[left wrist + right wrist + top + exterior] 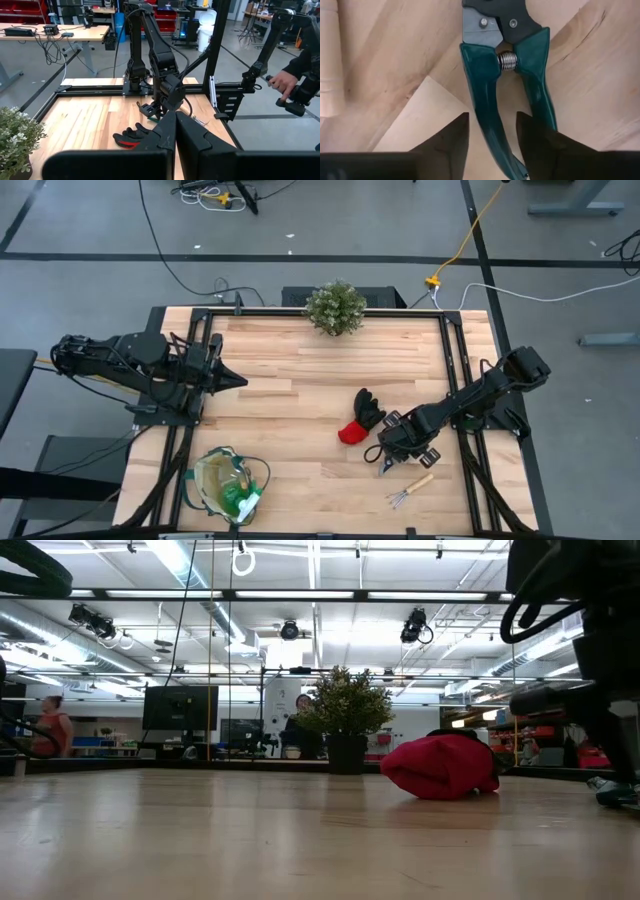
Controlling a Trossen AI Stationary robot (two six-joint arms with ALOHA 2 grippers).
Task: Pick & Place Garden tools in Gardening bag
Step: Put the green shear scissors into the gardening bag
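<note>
The pruning shears [505, 60] lie flat on the table, their dark teal handles toward my right gripper [492, 130]. That gripper is open and low over them [392, 452], its fingers on either side of one handle [487, 115]; the other handle runs under one finger. The black-and-red glove [360, 418] lies just beside it toward the table's left. A wooden-handled mini rake [410, 488] lies near the front edge. The tan gardening bag [215, 480] stands at the front left with the green spray bottle [240, 498] inside. My left gripper [235, 380] is shut and empty at the left. My right gripper comes at the shears from above, fingers pointing down and straddling one handle [492, 140] near its free end, lying across it. I cannot tell whether the fingers [455, 140] touch the handle. The shears lie flat on the table.
A bushy potted plant [335, 307] stands at the middle of the far edge. Bare wood lies between the bag and the glove. A person's hand [282, 82] holds a controller beyond the table's front edge, near the right corner.
</note>
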